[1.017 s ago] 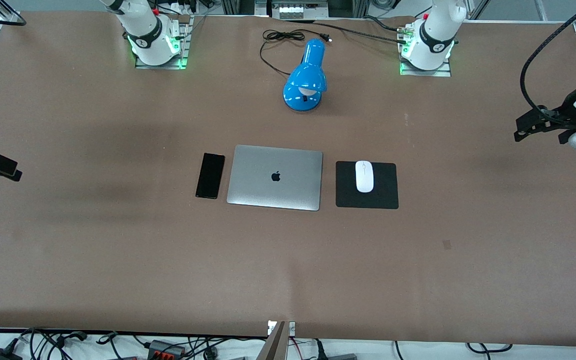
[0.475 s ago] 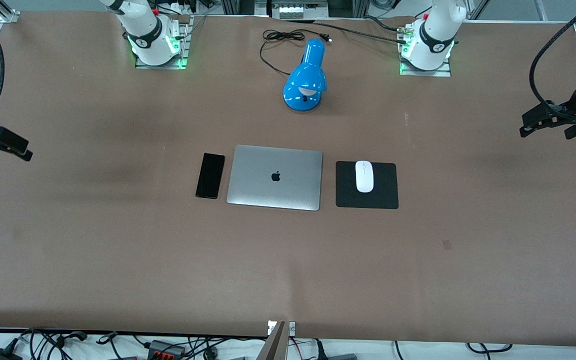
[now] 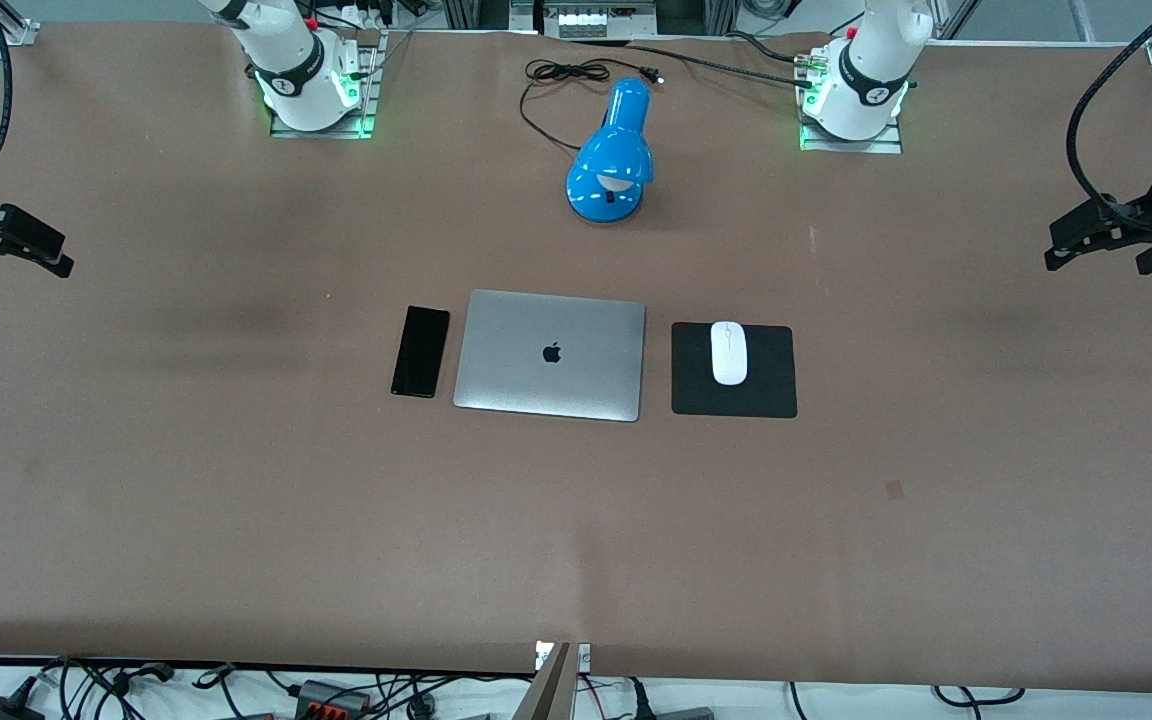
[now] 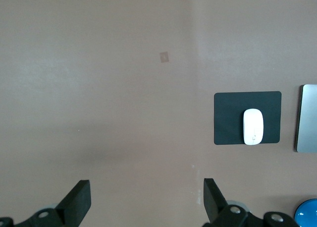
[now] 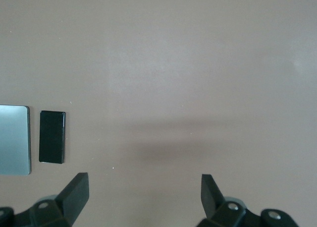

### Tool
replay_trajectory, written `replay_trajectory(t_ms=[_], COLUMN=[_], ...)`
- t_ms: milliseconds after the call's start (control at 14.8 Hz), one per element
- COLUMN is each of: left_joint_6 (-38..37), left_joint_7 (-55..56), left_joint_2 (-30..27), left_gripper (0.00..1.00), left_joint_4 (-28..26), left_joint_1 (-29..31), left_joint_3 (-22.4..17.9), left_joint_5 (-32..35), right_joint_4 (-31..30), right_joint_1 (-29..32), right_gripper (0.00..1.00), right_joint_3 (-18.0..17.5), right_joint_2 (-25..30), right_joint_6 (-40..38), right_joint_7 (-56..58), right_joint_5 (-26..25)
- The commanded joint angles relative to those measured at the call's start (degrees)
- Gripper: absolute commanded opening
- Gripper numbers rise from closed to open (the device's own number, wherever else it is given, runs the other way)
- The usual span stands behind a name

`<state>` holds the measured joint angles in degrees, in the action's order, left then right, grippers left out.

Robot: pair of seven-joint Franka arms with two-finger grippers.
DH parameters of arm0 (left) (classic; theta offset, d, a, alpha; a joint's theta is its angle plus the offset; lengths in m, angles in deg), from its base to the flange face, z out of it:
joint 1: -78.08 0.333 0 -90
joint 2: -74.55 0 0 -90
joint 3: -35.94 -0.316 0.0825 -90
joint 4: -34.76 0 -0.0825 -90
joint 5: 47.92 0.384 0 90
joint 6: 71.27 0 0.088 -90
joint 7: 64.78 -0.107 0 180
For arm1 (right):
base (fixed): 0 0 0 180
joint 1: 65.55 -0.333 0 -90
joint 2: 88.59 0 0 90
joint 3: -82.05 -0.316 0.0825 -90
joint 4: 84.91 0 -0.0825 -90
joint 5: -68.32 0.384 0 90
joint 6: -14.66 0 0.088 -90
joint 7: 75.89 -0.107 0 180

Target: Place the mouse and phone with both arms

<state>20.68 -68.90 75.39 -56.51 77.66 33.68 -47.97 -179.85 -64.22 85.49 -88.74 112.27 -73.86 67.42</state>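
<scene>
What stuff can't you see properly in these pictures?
- Lamp: the front view shows it whole; the left wrist view shows only a blue sliver at the picture's edge.
- Laptop: closed, so screen and keys are hidden; both wrist views cut it off.
- Phone: plain black, no detail to read.
- Mouse on the pad: underside hidden.
- Left hand and right hand: open, only fingers showing in wrist views.

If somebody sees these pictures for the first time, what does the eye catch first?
The bright blue lamp between the arm bases, then the tidy row at the table's middle: phone, silver laptop, white mouse on its black pad. Both open grippers, left and right, hang over the table's ends.
</scene>
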Motion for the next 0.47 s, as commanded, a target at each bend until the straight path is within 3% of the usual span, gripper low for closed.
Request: replay_trajectory(t_ms=[0, 407], left_joint_6=[-3.78, -4.94], left_joint_7=[-0.98, -1.25], left_joint_2=[1.01, 0.65], left_gripper=[1.0, 1.0], left_joint_4=[1.8, 2.76], left_joint_1=[-0.03, 0.06], left_joint_3=[-0.11, 0.06], left_joint_5=[0.32, 2.69], right_joint_4=[0.02, -0.07], right_joint_1=[-0.1, -0.18], right_gripper=[1.0, 1.0], right_joint_3=[0.16, 0.08], right_joint_2=[0.59, 0.51], right_joint_6=[-0.41, -0.67], right_joint_7=[1.13, 0.6], right_joint_5=[1.08, 0.9])
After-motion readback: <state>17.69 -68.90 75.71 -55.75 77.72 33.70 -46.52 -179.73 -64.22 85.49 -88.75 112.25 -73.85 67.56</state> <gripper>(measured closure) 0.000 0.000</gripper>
